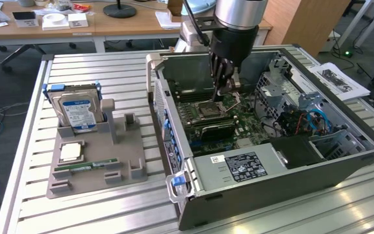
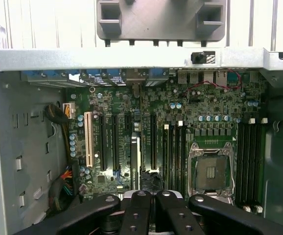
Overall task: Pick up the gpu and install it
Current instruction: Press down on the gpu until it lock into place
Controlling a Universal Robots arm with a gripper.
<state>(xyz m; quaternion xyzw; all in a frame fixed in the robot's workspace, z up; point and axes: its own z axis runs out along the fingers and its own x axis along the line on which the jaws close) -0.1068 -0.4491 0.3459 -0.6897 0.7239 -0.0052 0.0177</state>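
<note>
Inside the case (image 1: 174, 73), the gpu (image 2: 134, 161) is seated edge-on in a motherboard (image 2: 200, 110) slot; the tool (image 1: 221, 90) is held above it, its grip empty.

Robotics lab/office — slatted alu bench (image 1: 109, 73), open PC case (image 1: 343, 161), wooden desks (image 1: 109, 24) w/ clutter.

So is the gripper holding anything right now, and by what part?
Apparently nothing. The gripper hangs over the motherboard, apart from the gpu, which stands on edge among the expansion slots.
</note>
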